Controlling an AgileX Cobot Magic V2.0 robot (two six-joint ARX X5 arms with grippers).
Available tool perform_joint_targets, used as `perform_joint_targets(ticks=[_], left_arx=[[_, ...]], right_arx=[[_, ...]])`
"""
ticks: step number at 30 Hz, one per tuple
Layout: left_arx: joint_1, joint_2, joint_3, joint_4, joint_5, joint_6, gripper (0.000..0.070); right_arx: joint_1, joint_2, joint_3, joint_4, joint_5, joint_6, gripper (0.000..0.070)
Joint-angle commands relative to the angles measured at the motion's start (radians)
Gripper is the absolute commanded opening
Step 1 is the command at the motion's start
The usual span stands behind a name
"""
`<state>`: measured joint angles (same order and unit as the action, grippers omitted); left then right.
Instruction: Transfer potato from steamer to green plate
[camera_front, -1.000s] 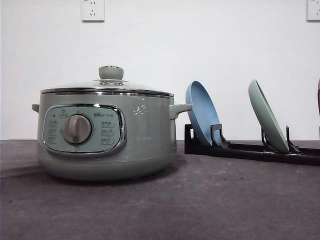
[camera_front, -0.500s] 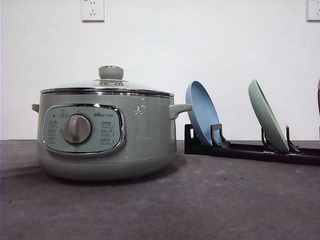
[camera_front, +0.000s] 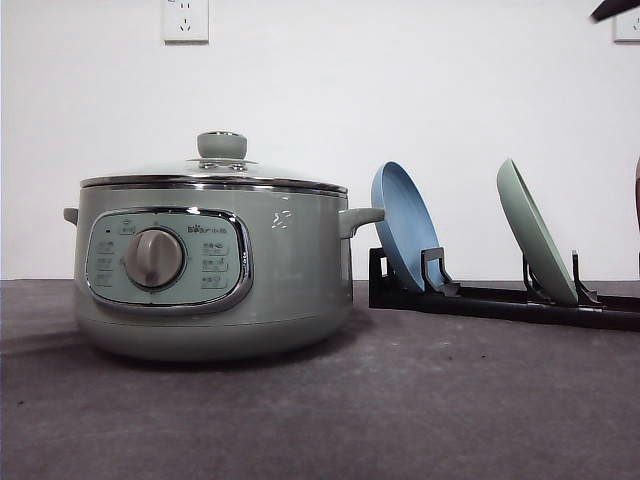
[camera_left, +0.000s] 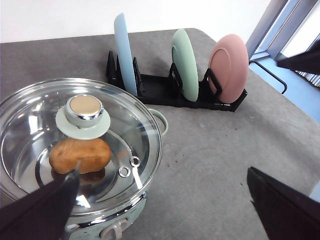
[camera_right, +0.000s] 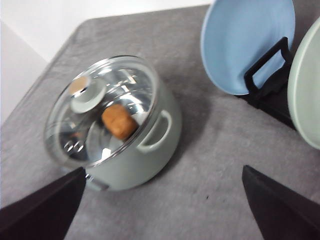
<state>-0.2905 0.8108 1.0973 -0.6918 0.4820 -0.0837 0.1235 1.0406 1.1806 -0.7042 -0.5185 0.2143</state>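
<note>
The left gripper (camera_left: 165, 200) hangs with its two dark fingers spread wide at the lower corners of the left wrist view, holding nothing, above the pot and the grey table. The right gripper (camera_right: 162, 200) is likewise spread and empty, its fingers at the lower corners of the right wrist view.

The potato (camera_left: 80, 155) lies inside the steamer (camera_front: 210, 265), seen through the glass lid (camera_left: 35, 125) at lower left of the left wrist view, just below the green knob (camera_left: 83, 111). The lid is on, so the potato cannot be reached yet.

The green plate (camera_left: 185, 65) stands on edge in the black rack (camera_left: 165, 92) at upper centre of that view, between the blue plate (camera_left: 124, 52) and the pink plate (camera_left: 228, 67). In the front view it leans at the right (camera_front: 536, 240).

The potato looks firm, light and matte, unlikely to slip; its rounded shape could roll, so a hold across its short middle seems best. The lid looks fragile and smooth, and the knob is the natural place to lift it. The plate looks rigid and glossy, probably slippery at the rim.
</note>
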Motion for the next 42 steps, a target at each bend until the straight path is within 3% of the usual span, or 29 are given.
perform_joint_targets(ticks=[1, 13, 24, 32, 42], left_arx=[[-0.005, 0.005, 0.020, 0.007, 0.010, 0.014, 0.0700], [-0.005, 0.005, 0.020, 0.004, 0.010, 0.017, 0.0700], [-0.005, 0.009, 0.020, -0.001, 0.010, 0.020, 0.0700], [-0.005, 0.025, 0.020, -0.016, 0.010, 0.026, 0.0699], [-0.005, 0.025, 0.020, -0.019, 0.010, 0.027, 0.0699]], right_arx=[[-0.005, 0.072, 0.047, 0.029, 0.011, 0.012, 0.0630], [-0.070, 0.438, 0.233, 0.140, 0.053, 0.053, 0.0630], [-0.123, 0.595, 0.239, 0.361, 0.056, 0.150, 0.0626], [-0.124, 0.659, 0.239, 0.410, 0.054, 0.172, 0.0596], [-0.124, 0.685, 0.239, 0.449, 0.048, 0.171, 0.0394]])
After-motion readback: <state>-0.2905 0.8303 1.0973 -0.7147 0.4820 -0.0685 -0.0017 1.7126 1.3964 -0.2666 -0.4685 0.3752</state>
